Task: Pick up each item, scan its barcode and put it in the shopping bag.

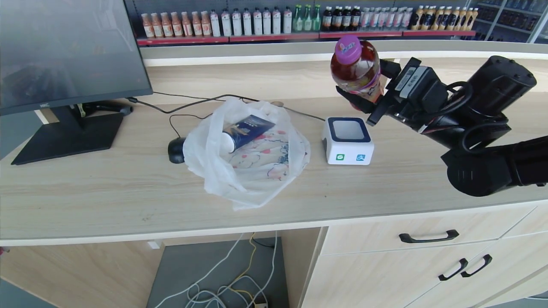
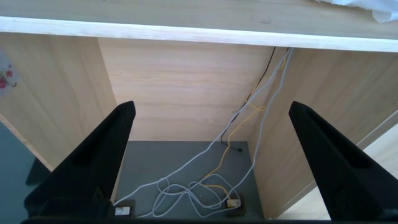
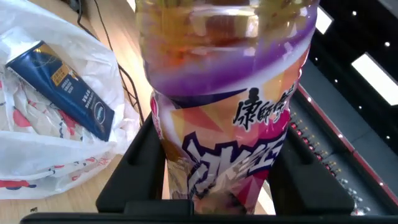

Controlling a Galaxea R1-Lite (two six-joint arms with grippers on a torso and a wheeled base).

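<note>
Light wooden desk (image 1: 107, 188) bearing, left to right: monitor (image 1: 72, 137) on black stand, black mouse (image 1: 175, 150) just beside white plastic shopping bag (image 1: 257, 171), white barcode scanner (image 1: 347, 141); black cables (image 1: 188, 104) behind.

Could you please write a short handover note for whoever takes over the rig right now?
Right tool: shut on the bottle, held cap up in the air near the scanner.
Left tool: open, empty, low in front of the counter.
Done: the blue tube lies in the shopping bag.
Left: put the bottle in the bag. I cannot tell whether it has been scanned, so scan it first.
</note>
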